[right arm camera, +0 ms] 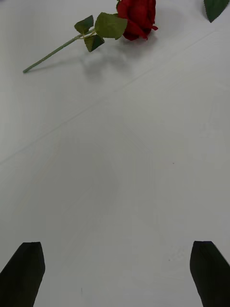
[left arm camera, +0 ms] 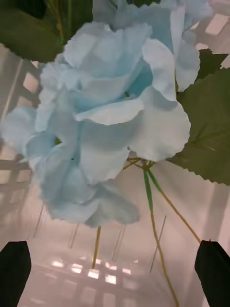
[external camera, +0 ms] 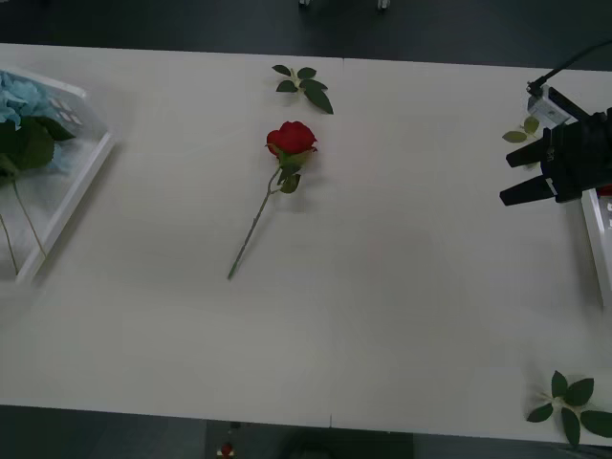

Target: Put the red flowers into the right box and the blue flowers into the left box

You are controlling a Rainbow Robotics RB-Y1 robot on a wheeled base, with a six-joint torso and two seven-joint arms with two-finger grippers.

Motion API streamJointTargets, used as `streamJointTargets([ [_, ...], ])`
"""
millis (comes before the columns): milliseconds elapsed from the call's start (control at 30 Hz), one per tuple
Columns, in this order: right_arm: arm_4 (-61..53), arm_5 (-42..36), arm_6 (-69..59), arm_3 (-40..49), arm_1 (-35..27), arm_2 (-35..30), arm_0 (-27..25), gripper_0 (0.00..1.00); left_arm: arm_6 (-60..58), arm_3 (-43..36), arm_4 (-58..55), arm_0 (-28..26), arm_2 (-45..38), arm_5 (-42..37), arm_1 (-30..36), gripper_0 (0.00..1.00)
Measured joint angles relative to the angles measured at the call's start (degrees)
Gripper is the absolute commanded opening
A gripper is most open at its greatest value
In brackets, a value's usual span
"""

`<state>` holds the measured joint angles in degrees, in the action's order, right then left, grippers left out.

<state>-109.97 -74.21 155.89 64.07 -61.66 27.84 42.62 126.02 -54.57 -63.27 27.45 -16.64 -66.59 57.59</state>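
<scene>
A red rose [external camera: 291, 139] is lying mid-table, well apart from the right gripper [external camera: 521, 178], which is hovering wide open beside the right tray [external camera: 599, 229]. Blue flowers [left arm camera: 110, 110] are sitting inside the slotted basket [external camera: 75, 182], the left gripper [left arm camera: 115, 268] hanging spread wide above them, empty.

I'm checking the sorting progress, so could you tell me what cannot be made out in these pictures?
- The right box: the front view's edge cuts it off and the right gripper covers part, so its contents are unseen.
- The left box: cut off at the front view's edge; the number of blue flowers is unclear.
</scene>
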Motion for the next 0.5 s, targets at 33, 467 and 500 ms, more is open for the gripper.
streamJointTargets([
  [33,0.0,0.0,0.0,0.0,0.0,0.0,0.0,0.89,0.3,0.0,-0.2,0.2,-0.9,-1.9,0.6,1.0],
  [467,0.0,0.0,0.0,0.0,0.0,0.0,0.0,0.88,0.3,0.0,-25.1,2.5,-7.6,-12.2,3.3,1.0],
  [500,0.0,0.0,0.0,0.0,0.0,0.0,0.0,0.89,0.3,0.0,-27.8,2.5,-6.6,-12.2,3.3,1.0],
])
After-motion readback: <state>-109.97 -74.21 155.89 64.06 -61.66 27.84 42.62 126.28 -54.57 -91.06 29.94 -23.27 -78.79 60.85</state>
